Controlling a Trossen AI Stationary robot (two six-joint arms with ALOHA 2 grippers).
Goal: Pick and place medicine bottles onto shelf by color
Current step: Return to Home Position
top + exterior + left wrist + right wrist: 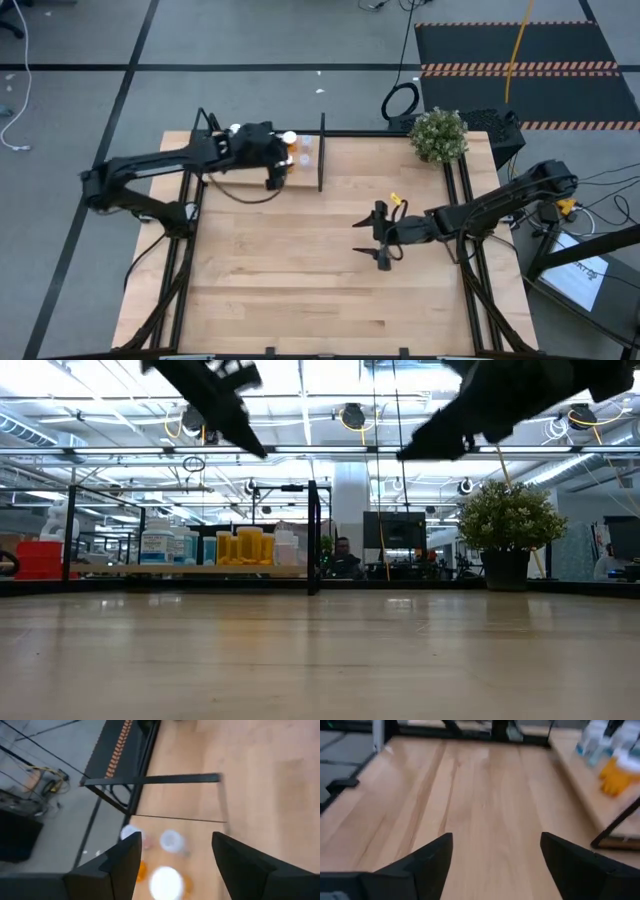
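Note:
The shelf stands at the table's far left, with a black upright divider at its right end. Medicine bottles stand on it: orange ones, white ones and pale blue ones. My left gripper hangs open above the shelf's right part, over white-capped and orange bottles, with nothing between its fingers. My right gripper is open over the bare middle of the table, also empty, and the shelf's bottles lie off to its side.
A potted plant stands at the far right corner of the table. Black frame posts run along both side edges. Bare wood stretches across the table's middle and near half.

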